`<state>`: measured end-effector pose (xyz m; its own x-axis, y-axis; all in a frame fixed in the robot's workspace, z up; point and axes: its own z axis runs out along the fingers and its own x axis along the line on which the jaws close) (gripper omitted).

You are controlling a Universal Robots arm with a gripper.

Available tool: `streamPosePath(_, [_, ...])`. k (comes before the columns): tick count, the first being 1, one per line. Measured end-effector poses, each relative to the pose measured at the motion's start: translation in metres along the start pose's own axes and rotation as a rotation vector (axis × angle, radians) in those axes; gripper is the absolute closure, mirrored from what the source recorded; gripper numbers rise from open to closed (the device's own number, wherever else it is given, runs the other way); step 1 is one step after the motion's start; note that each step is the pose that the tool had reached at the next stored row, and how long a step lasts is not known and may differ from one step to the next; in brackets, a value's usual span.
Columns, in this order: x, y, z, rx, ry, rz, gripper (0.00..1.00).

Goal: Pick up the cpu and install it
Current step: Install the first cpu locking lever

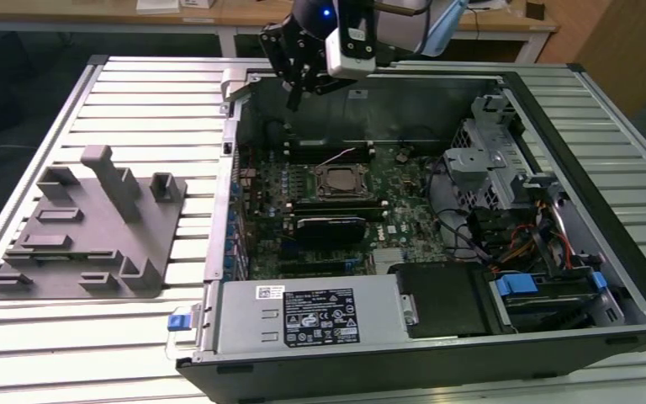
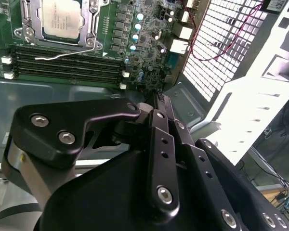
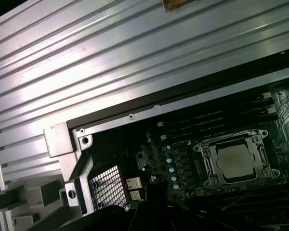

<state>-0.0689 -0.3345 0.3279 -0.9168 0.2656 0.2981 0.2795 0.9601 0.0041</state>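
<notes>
Two fingers [image 2: 158, 125], pressed together, hang above the open case [image 1: 413, 358] on a slatted table [image 1: 144, 101], cpu [image 2: 61, 18] seated inside.

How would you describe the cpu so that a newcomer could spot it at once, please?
Start at the open computer case and find the green motherboard inside. Near its middle sits a metal-framed socket; the cpu is the flat silvery square within it, unlike the long black memory slots alongside.
</notes>
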Motion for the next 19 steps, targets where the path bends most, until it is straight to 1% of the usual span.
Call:
streamPosePath(8, [-0.0001, 0.0, 0.0004, -0.0071, -0.0255, -0.002, 0.89])
streamPosePath(10, [-0.0002, 0.0, 0.0004, -0.0086, -0.0307, -0.003, 0.89])
streamPosePath(12, [-0.0002, 0.0, 0.0004, -0.0092, -0.0329, -0.003, 0.89])
streamPosePath(17, [-0.0001, 0.0, 0.0004, -0.0093, -0.0335, -0.003, 0.89])
streamPosePath(19, [-0.0001, 0.0, 0.0004, -0.0099, -0.0357, -0.003, 0.89])
